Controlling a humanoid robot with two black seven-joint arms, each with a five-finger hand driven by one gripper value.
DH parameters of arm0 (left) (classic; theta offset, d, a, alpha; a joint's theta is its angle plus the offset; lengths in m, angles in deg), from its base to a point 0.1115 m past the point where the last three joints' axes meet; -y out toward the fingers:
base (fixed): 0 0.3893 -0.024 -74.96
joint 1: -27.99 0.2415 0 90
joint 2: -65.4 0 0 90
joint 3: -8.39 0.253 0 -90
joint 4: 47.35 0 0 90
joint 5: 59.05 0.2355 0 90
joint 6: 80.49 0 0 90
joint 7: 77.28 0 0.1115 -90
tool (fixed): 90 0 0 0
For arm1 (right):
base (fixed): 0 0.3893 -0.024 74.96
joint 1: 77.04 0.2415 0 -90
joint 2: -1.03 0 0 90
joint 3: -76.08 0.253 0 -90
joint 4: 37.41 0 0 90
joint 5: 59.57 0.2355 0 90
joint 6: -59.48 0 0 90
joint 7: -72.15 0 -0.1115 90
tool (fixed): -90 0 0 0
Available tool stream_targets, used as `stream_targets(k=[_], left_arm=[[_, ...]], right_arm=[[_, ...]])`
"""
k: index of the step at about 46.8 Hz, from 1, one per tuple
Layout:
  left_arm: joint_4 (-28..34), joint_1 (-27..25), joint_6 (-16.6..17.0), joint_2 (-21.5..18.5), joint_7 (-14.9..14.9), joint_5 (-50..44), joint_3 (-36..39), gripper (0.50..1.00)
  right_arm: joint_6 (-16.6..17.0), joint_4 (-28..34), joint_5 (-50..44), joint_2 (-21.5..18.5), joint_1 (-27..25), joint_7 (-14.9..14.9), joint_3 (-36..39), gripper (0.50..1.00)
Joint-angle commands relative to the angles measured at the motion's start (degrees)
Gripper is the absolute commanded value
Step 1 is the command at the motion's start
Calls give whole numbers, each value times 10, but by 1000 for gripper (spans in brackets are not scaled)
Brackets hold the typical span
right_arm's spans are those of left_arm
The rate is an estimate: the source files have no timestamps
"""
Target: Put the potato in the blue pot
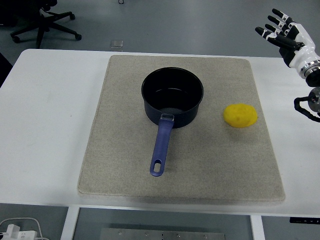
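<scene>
The yellow potato [240,115], lying beside the empty blue pot [172,97], looked small, light and firm, best gripped across its rounded middle by the empty, spread-fingered right hand [286,36].

a mat [125,165] lies on the middle of the table [45,125], reaching almost from the far edge to the near one. the pot [172,97] stands on the mat, a little behind its middle, with its handle [161,149] pointing toward the near edge. the potato [240,115] lies on the mat to the right of the pot, apart from it and near the mat's right edge. the right hand [287,37] is raised over the table's far right corner, well apart from the potato. behind the table, at the far left, a chair [45,22] stands on the floor.
</scene>
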Motion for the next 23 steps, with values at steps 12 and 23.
stream_targets(k=[12, 23], left_arm=[[0, 0, 0, 0, 0, 0, 0, 994], [0, 0, 0, 0, 0, 0, 0, 994]], right_arm=[[0, -1, -9, 6, 2, 1, -1, 928], [-2, -43, -45, 33, 2, -2, 0, 928]])
